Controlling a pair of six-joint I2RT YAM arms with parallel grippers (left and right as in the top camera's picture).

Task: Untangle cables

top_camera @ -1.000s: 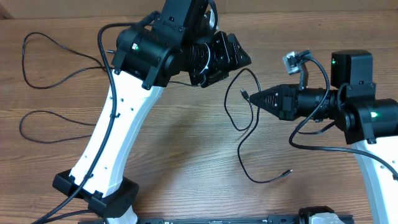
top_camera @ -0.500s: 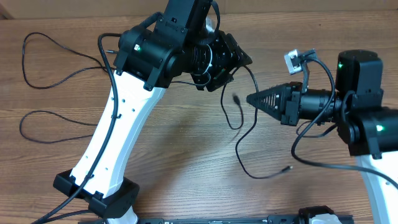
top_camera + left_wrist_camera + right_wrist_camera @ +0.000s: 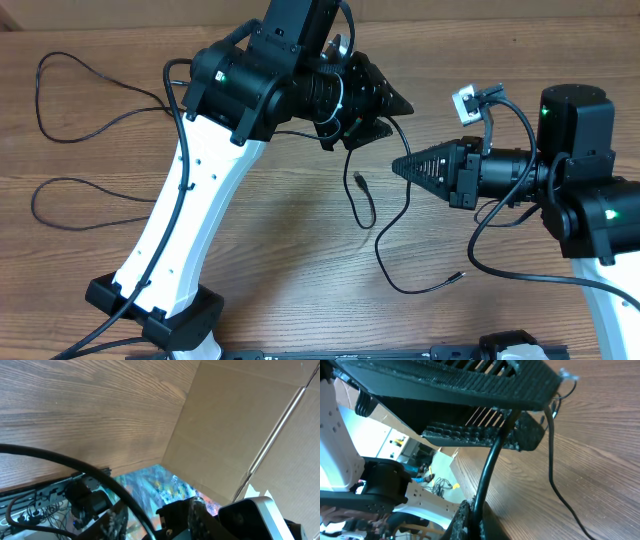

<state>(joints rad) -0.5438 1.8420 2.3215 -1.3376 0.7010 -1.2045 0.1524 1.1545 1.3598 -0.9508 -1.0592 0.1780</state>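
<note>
One thin black cable (image 3: 487,472) runs from my right gripper (image 3: 472,517), which is shut on it, up between the ribbed fingers (image 3: 475,435) of my left gripper. In the overhead view the right gripper (image 3: 397,167) points left, just below and right of the left gripper (image 3: 395,112). The left wrist view shows that cable (image 3: 75,462) passing through the left gripper (image 3: 157,520), whose jaws stand apart around it. A plug tip (image 3: 358,180) hangs below the left gripper. The cable's other end (image 3: 462,273) lies on the table. Two more cables (image 3: 90,70) (image 3: 80,185) lie looped at the far left.
The wooden table (image 3: 280,260) carries both arm bases, the left one (image 3: 165,315) at the front and the right arm's body (image 3: 590,200) at the right edge. A cardboard wall (image 3: 240,425) stands behind the table. A thicker arm wire (image 3: 500,225) loops off the right wrist.
The left jaws have narrowed around the cable and the left gripper has shifted right. The right gripper has moved left and down with the cable. The hanging plug tip swung left and lower.
</note>
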